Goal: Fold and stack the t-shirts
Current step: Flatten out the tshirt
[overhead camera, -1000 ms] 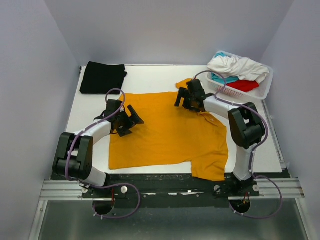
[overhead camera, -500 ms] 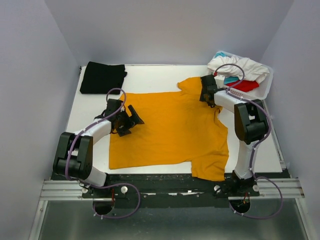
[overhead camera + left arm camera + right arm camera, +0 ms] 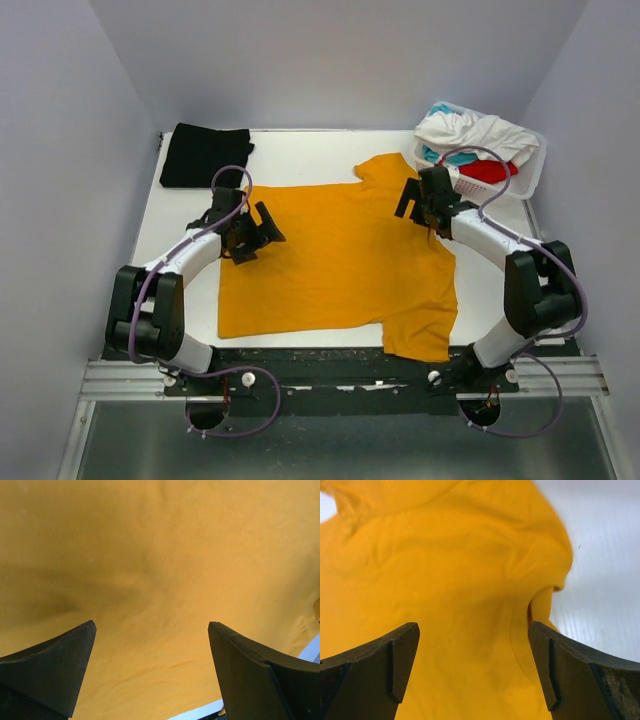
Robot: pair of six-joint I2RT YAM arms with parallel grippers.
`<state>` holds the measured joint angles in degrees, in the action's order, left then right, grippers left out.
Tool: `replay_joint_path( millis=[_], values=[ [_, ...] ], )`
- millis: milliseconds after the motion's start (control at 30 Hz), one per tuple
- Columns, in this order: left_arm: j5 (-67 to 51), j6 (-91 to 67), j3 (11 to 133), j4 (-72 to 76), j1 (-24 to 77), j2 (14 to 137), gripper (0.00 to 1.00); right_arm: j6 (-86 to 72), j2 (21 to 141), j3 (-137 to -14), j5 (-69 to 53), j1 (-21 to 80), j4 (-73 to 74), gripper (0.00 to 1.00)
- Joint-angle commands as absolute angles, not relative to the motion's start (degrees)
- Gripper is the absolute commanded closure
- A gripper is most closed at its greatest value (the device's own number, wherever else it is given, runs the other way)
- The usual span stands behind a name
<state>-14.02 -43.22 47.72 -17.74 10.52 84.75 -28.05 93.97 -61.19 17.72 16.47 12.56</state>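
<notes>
Mustard-orange t-shirt spread flat, table centre; black t-shirt folded, far-left corner

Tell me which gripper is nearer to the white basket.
The right. The right gripper hovers just beside the near left corner of the basket; the left gripper is across the orange t-shirt, over its left edge.
</notes>
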Motion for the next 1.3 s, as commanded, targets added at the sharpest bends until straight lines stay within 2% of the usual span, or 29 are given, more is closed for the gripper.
replay_joint_path(
  millis=[0, 400, 500, 600, 733, 900, 1100, 1267],
  values=[
    [-16.18, -41.49, 51.07, -18.39, 10.72, 86.08, 0.01, -30.26, 94.36, -55.79, 12.1, 16.66, 10.68, 0.0],
    [-15.67, -40.87, 53.13, -19.34, 9.99, 91.14, 0.01, -26.61, 105.86, -62.77, 22.81, 10.55, 13.28, 0.0],
    [-15.58, -40.71, 53.0, -19.55, 9.45, 91.31, 0.01, -25.38, 107.44, -65.15, 18.18, 9.84, 13.8, 0.0],
    [-15.38, -40.63, 53.58, -19.85, 9.23, 91.41, 0.01, -25.69, 104.92, -64.13, 8.79, 9.84, 13.3, 0.0],
    [-15.29, -40.59, 54.91, -20.44, 9.19, 91.77, 0.02, -26.0, 96.72, -59.43, 2.35, 9.91, 11.13, 0.0],
    [-17.78, -41.15, 58.39, -20.13, 9.14, 92.35, 0.01, -27.07, 89.35, -55.02, 0.44, 9.93, 10.63, 0.0],
    [-19.44, -42.85, 61.32, -18.66, 11.03, 93.45, 0.01, -30.36, 84.3, -45.33, -7.68, 11.86, 6.71, 0.0],
    [-19.26, -43.72, 66.87, -20.71, 11.98, 101.3, 0.01, -31.56, 83.14, -40.87, -8.45, 13.68, 5.49, 0.0]
  ],
)
